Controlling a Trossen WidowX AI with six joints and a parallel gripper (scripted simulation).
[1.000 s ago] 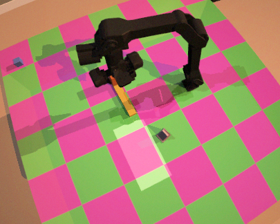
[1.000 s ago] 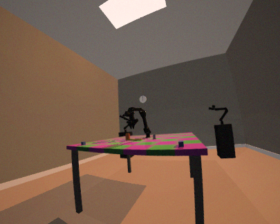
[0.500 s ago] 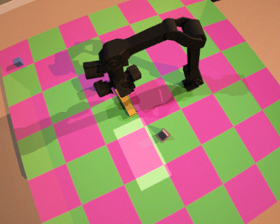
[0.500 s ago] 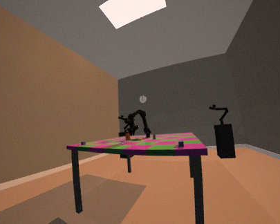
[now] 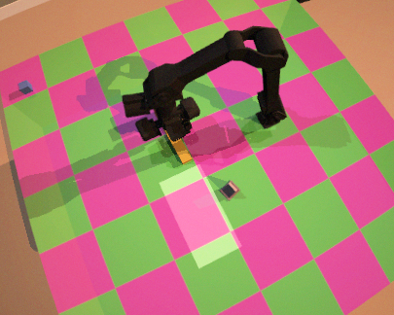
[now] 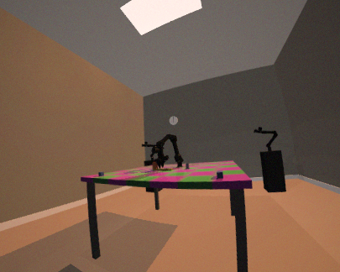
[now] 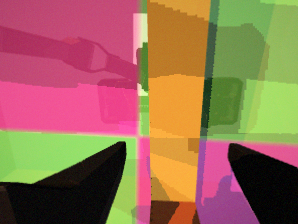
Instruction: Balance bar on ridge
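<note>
- A dim room with orange and grey walls holds a table (image 6: 236, 183) topped in pink and green checks; a second dark arm stands on a pedestal (image 6: 273, 171) well apart from it.
- The hand (image 7: 175, 165) hangs low over the orange bar (image 7: 177, 115), its two dark fingers spread wide on either side with a gap between each and the bar, so it grips nothing.
- The bar lies flat on the table, running lengthwise between the fingers; in the top view only its near end (image 5: 182, 152) shows beyond the wrist.
- A darker, reddish block sits at the bar's end nearest the wrist camera; judging by that, the weight may be uneven.
- Risk: if the hand closes off the balance point, the bar could tip in the grasp or later seesaw off the ridge and touch the table.
- Risk: descending skewed could push one finger onto the bar's top instead of beside it.
- I cannot say for sure which object is the ridge; a small dark block (image 5: 228, 190) lies near the bar's free end, and a small blue cube (image 5: 25, 87) sits far off by the table's edge.
- Most of the bar is hidden under the arm from above, and the exterior view is too distant to show contact.
</note>
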